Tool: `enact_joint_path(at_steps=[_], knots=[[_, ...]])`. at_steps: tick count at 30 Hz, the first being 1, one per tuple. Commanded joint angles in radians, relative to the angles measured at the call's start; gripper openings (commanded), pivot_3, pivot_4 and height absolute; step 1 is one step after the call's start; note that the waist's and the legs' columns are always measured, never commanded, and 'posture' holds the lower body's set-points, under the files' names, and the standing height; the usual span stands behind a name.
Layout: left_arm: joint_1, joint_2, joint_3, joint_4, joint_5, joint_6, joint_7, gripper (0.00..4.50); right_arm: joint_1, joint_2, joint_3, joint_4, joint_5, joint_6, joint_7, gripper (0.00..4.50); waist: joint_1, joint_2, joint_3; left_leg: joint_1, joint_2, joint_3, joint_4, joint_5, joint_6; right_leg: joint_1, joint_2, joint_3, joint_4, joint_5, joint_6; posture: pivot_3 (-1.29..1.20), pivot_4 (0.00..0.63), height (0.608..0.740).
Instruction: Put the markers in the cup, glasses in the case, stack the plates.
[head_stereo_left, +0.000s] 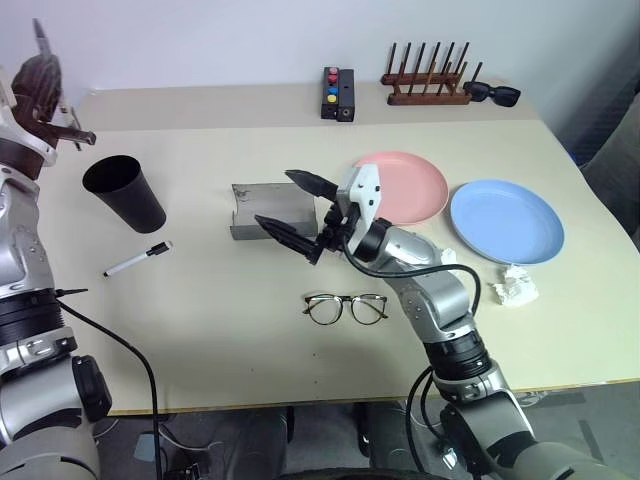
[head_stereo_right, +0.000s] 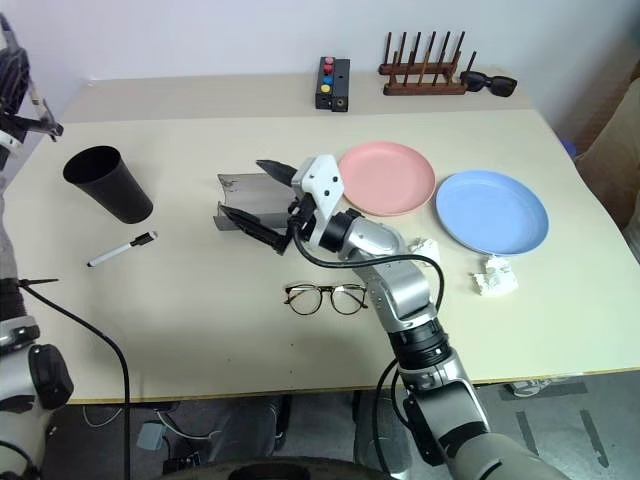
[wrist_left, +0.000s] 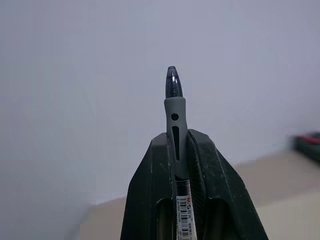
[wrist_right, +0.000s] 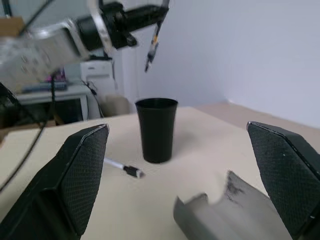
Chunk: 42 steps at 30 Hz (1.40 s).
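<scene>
Nearest the robot, the thin dark-rimmed eyeglasses with clear lenses lay open on the cream tabletop, lenses upright and temples folded out behind. Just beyond them the right gripper hovered above the table with its two black fingers spread wide and nothing between them, pointing toward the robot's left over the grey felt-like hinged spectacle case, which sat open near the table's middle. To the left of the case, the white-bodied marker with a black cap lay flat on the table, just in front of the tall black tapered plastic cup, which stood upright and apart from it. To the right, a crumpled white tissue rested near the light blue round plastic plate, and the salmon pink round plate sat just beside it, the two side by side and not stacked. Raised at the far left, above and beyond the cup, the left gripper was clamped on the thin dark marker, whose tip stuck out past the fingertips. Along the far edge stood a small black box with coloured buttons, a brown wooden peg rack and black sunglasses.
</scene>
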Motion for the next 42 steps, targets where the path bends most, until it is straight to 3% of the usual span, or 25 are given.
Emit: enact_joint_path(at_steps=[1, 10, 23, 35, 42], knots=[[-0.015, -0.009, 0.02, 0.06, 0.044, -0.085, 0.099, 0.06, 0.0, 0.011, 0.008, -0.023, 0.002, -0.027, 0.01, 4.5, 0.0, 0.0, 0.0, 0.0, 0.0, 0.0, 0.0, 0.0, 0.0, 0.0, 0.0, 0.0, 0.0, 0.0, 0.0, 0.0, 0.15, 0.734], [-0.014, -0.104, 0.009, 0.14, 0.008, -0.191, 0.166, 0.06, 0.018, 0.01, 0.011, -0.044, 0.009, -0.019, 0.015, 4.5, -0.001, -0.001, -0.001, 0.0, 0.0, -0.001, 0.0, 0.0, -0.001, -0.001, 0.0, 0.0, 0.003, 0.0, 0.0, 0.0, 0.15, 0.734], [0.019, -0.153, 0.015, 0.267, -0.024, -0.315, 0.143, 0.06, 0.022, 0.006, 0.008, -0.05, 0.011, -0.016, 0.014, 4.5, -0.003, -0.001, -0.001, 0.0, 0.0, -0.001, 0.0, 0.0, -0.001, -0.002, 0.0, 0.0, 0.005, 0.0, 0.0, 0.0, 0.15, 0.734], [0.029, -0.182, 0.0, 0.263, -0.039, -0.307, 0.132, 0.06, 0.02, 0.006, 0.008, -0.048, 0.014, -0.014, 0.017, 4.5, -0.003, -0.001, -0.001, 0.0, 0.0, -0.001, 0.0, 0.0, -0.001, -0.002, 0.0, 0.0, 0.005, 0.0, 0.0, 0.0, 0.15, 0.734], [0.039, -0.197, -0.001, 0.232, -0.035, -0.29, 0.146, 3.2, 0.02, 0.007, 0.009, -0.046, 0.015, -0.013, 0.018, 4.5, -0.003, -0.001, -0.001, 0.0, 0.0, -0.001, 0.0, 0.0, -0.001, -0.002, 0.0, 0.0, 0.005, 0.0, 0.0, 0.0, 0.15, 0.734]])
